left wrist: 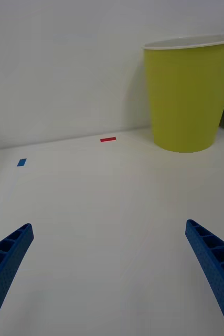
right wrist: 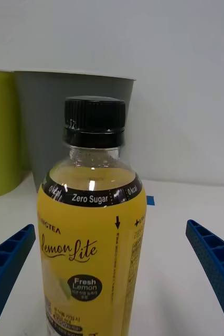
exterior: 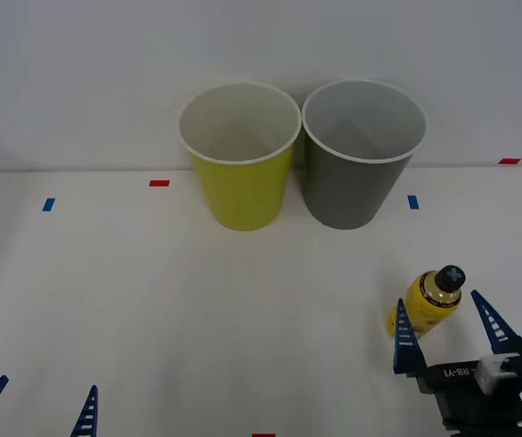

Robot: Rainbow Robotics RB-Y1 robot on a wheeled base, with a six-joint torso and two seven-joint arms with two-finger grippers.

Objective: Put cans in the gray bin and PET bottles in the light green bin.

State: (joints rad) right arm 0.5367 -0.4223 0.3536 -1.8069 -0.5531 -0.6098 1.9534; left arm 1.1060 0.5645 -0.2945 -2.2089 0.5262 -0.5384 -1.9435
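On the white tabletop [exterior: 151, 300] the light green bin [exterior: 240, 155] and the gray bin [exterior: 363, 153] stand side by side at the back. The PET bottle [exterior: 432, 302] stands upright near the right front, between the spread fingers of the right tool [exterior: 452, 330], not yet gripped. It looks full, so rather heavy, stiff and smooth; I would hold the labelled body. The left tool [exterior: 37, 410] waits released at the front left.

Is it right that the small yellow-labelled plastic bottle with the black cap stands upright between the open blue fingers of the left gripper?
Not quite: the small yellow-labelled plastic bottle with the black cap stands upright between the open fingers of the right gripper, as the front view shows. The left gripper waits open at the table's near left.
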